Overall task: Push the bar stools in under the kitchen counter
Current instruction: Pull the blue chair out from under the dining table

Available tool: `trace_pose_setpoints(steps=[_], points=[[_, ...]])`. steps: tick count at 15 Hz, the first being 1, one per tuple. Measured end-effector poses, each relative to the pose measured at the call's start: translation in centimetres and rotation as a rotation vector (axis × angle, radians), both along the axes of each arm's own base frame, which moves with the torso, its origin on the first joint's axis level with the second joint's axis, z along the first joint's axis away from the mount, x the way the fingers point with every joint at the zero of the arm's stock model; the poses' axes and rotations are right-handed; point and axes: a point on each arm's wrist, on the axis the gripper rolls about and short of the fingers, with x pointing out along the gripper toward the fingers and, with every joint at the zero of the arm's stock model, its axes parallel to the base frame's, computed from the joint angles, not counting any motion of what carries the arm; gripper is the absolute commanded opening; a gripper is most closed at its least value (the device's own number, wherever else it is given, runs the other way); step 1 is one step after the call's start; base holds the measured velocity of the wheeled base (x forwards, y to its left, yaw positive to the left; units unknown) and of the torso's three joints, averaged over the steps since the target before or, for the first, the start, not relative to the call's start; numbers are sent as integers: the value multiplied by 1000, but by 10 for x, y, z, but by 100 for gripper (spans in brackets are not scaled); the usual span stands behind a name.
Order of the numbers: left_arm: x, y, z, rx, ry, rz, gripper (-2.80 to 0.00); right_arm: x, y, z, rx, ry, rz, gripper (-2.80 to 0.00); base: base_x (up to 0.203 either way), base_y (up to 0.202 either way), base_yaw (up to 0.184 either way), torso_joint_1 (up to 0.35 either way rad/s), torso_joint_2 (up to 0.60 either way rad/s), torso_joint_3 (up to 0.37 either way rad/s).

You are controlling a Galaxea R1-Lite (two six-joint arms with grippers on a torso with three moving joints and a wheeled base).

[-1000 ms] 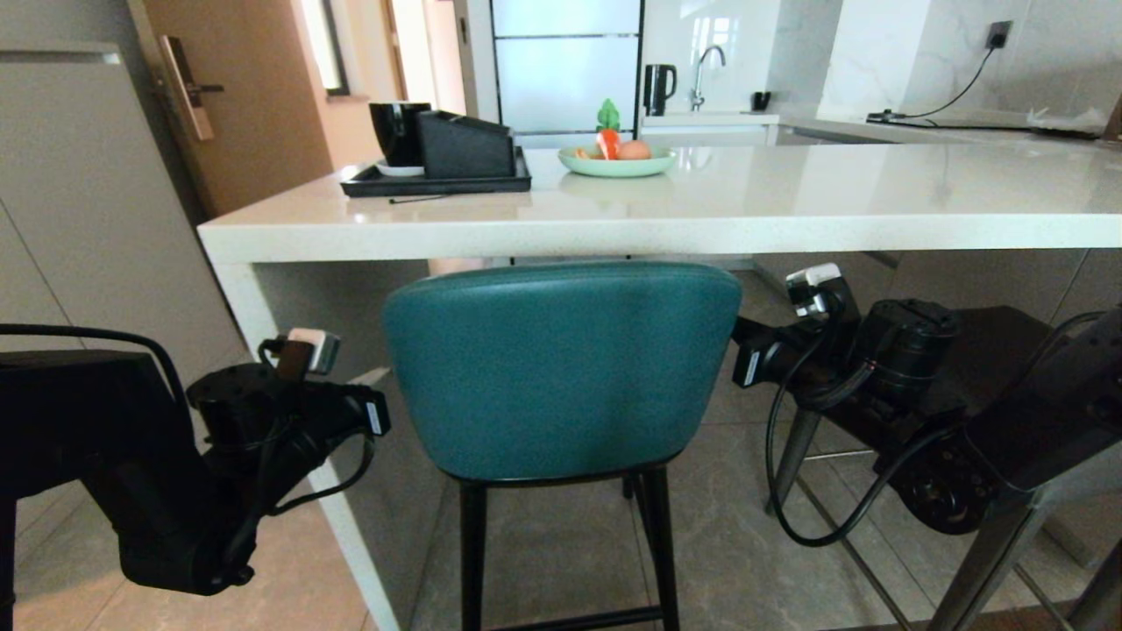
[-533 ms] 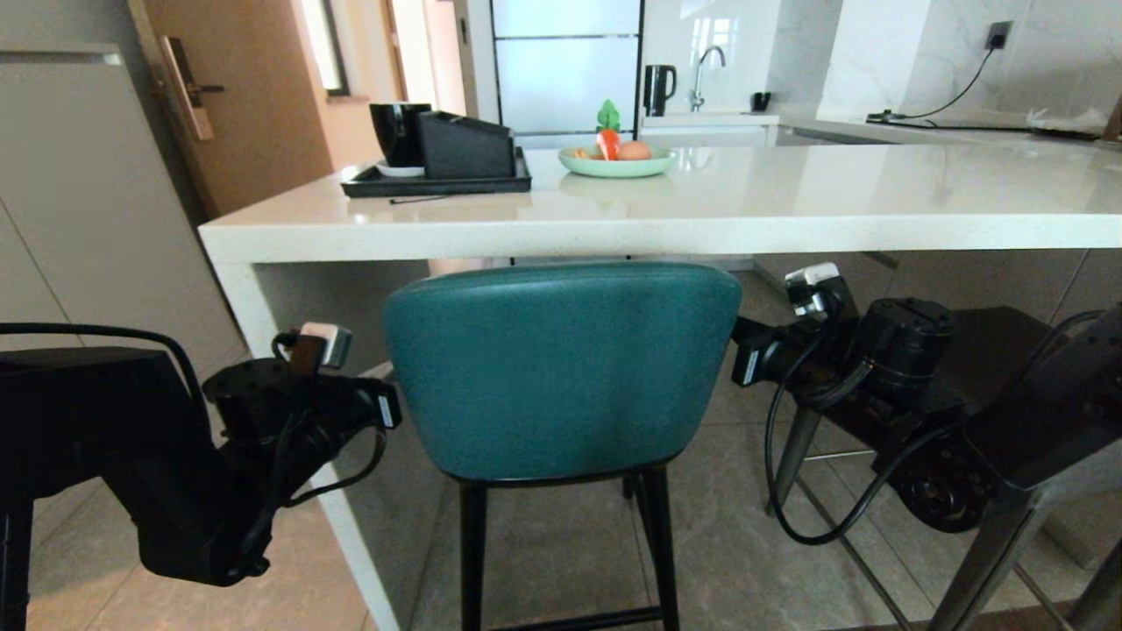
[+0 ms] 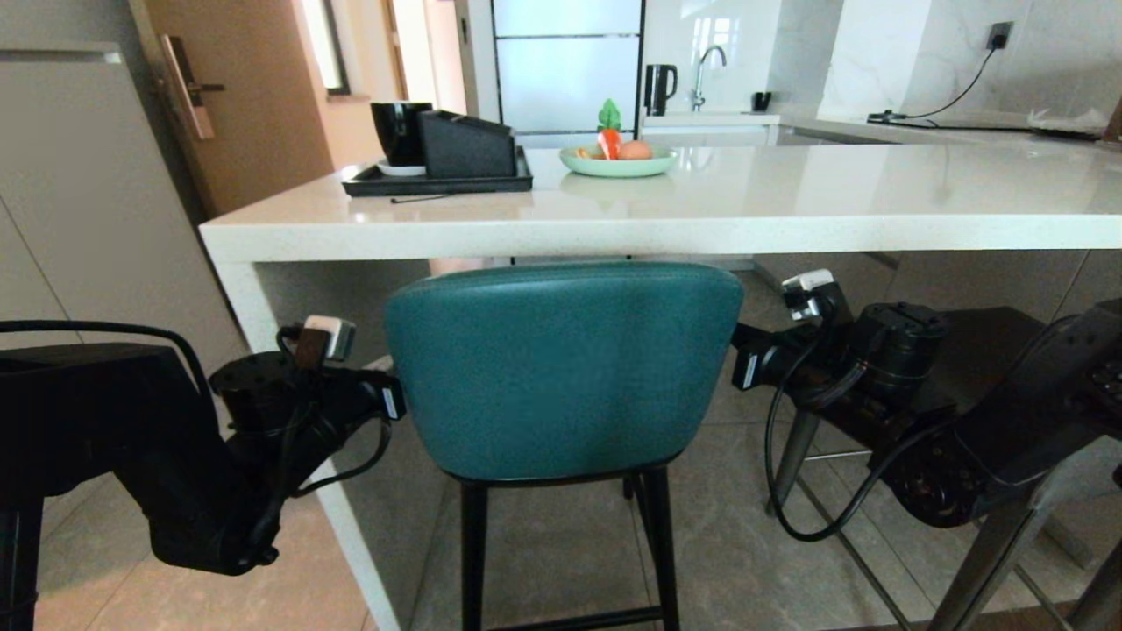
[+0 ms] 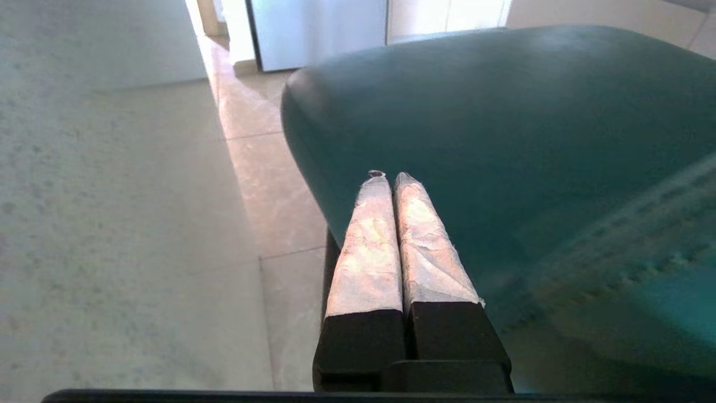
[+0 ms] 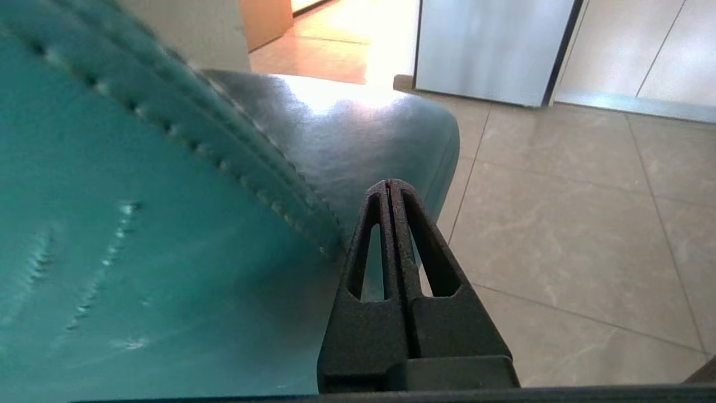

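The left claw (image 4: pixel 386 178) had its taped fingers pressed together, the tips at the left edge of the teal stool (image 3: pixel 563 372). The right claw (image 5: pixel 389 184), black and also closed, was at the right edge. The curved leather back stood just below the glossy white table (image 3: pixel 789 215). A grey stool (image 3: pixel 999 350) stood behind the right arm.

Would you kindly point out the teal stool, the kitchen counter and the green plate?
teal stool (image 3: pixel 561 368): head view, middle of its backrest.
kitchen counter (image 3: pixel 789 197): head view, bare top surface.
green plate (image 3: pixel 574 163): head view, near rim.
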Motion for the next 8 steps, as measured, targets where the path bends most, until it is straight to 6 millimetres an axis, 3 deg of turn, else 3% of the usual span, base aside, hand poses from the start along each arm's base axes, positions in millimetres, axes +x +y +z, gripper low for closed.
trace_pose_setpoints(steps=[5, 8], points=[[-8, -9, -2, -22, 27, -26, -280, -11, 30, 0, 0, 3, -2, -280, 0, 0, 0, 0, 0, 0], [-11, -14, -3, -26, 36, -18, -280, -13, 35, 0, 0, 4, 9, -280, 0, 0, 0, 0, 0, 0]])
